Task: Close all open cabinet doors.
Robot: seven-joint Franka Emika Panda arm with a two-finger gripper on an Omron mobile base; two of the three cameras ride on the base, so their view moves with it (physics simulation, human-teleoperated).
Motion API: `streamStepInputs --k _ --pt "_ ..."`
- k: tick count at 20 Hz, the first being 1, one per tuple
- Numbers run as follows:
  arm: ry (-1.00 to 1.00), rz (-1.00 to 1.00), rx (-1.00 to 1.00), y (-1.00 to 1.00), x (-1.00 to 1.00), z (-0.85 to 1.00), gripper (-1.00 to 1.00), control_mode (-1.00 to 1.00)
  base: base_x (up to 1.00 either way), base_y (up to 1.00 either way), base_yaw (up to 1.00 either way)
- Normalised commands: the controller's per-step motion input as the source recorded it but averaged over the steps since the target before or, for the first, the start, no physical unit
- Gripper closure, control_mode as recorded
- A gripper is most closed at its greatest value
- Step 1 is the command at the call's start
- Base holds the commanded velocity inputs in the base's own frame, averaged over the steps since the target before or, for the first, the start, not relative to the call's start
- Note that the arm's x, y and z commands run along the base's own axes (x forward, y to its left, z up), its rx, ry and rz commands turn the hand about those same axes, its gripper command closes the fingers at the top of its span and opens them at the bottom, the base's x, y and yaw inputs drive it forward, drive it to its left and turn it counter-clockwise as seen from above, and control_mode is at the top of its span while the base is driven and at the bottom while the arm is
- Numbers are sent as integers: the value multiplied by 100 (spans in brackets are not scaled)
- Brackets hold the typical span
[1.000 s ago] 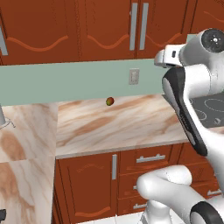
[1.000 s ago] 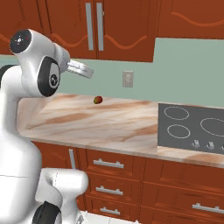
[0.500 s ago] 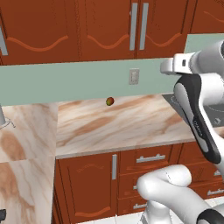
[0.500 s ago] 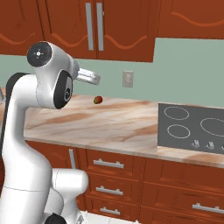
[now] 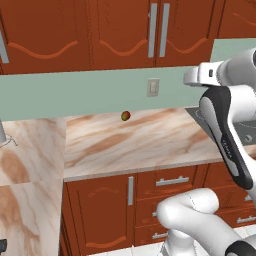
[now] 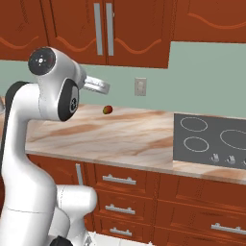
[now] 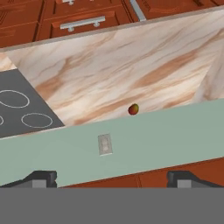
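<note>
Swung right, open gripper (image 7: 111,179) faces below cabinet doors (image 5: 125,32).

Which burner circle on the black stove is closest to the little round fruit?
The back left circle on the stove. It sits in the corner nearest the fruit; the other circles lie farther right or nearer the counter's front edge.

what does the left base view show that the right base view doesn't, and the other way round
Left base only: the counter's side wing turning the corner at the left, and a tall lower door under the counter.
Right base only: a clear view of the black cooktop with its ring burners.
Both: the closed cabinet doors with silver bar handles, the wall outlet, the small fruit on the marble counter, and drawers below.
</note>
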Motion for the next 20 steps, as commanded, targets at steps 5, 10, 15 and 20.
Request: streamStepInputs --k 5,10,15,20 --pt "0 0 -1 0 -1 -2 -100 -100 0 0 0" --pt "-2 0 -2 0 0 0 -100 -100 0 0 0" --pt "-3 0 0 0 -4 0 -100 100 -26 -32 0" --pt "0 0 0 0 0 0 -100 100 -38 -74 -1"
